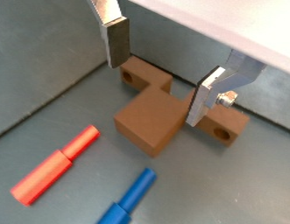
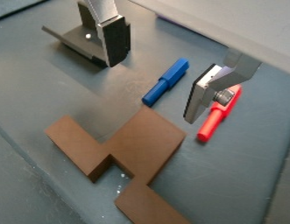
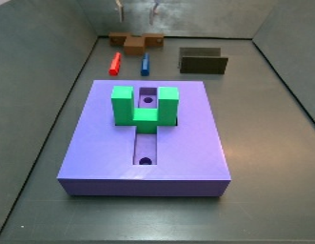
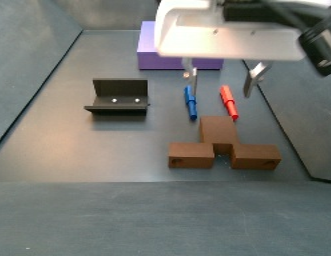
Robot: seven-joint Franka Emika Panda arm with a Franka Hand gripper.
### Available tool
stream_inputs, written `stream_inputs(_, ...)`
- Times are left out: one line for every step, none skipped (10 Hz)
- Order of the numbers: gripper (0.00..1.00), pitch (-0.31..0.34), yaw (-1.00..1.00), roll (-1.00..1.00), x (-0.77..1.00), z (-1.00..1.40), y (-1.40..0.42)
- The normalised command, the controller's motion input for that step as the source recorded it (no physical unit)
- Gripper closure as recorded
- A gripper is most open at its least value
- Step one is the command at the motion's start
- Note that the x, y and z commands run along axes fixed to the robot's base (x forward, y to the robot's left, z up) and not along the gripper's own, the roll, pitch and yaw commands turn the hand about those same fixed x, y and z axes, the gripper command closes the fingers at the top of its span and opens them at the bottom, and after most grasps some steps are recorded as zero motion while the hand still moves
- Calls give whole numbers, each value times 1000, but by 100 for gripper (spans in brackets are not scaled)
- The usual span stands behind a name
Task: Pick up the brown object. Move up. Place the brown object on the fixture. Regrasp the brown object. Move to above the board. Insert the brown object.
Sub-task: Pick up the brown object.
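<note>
Brown object [image 4: 221,146] flat on the grey floor, T-shaped, wide cross end toward the near side in a side view, stem pointing back toward the purple board [image 4: 157,50]. Not yet lifted. Same piece at the far end of the floor in the other side view [image 3: 135,41], well apart from the board [image 3: 147,143] and its green U-shaped block [image 3: 146,105]. Fixture [image 4: 118,97] off to one side of the piece, also well apart, with bare floor between.

Gripper [image 4: 220,76] above the floor and beyond the stem end, closer to the board than the cross end is. Jaws spread wide, nothing between them. Both wrist views confirm: silver plates with dark pads beyond the stem end, gripper [image 1: 157,70] hanging well above the floor, seemingly clear of the wood. Long axis of the stem crossing the line between the fingers, so a move over the stem, then a straight descent, looks enough for a pinch across the stem's width.

Red peg [image 4: 228,102] and blue peg [image 4: 189,101] just beyond the stem end, beneath the gripper; some risk of a finger clipping one on the way down.
</note>
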Motion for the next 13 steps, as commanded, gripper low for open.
stream_inputs(0, 117, 0, 90, 303, -571, -31)
stream_inputs(0, 77, 0, 169, 169, -440, -109)
stream_inputs(0, 0, 0, 129, 0, -403, -106)
stream_inputs(0, -19, 3, 54, -220, -289, -60)
stream_inputs(0, -59, 31, 9, -326, -271, -29)
stream_inputs(0, -57, 43, 1, -357, -297, 0)
stream_inputs(0, -67, 34, 0, -251, -317, 0)
stream_inputs(0, -60, 17, 0, -94, -314, 0)
stream_inputs(0, -60, 0, 0, 0, -349, 0)
stream_inputs(0, -36, 0, 0, 0, -326, 0)
stream_inputs(0, -31, 0, 0, 0, -331, 0)
stream_inputs(0, -9, 0, 0, 3, -294, 0)
stream_inputs(0, 0, 0, 0, 43, -97, 34)
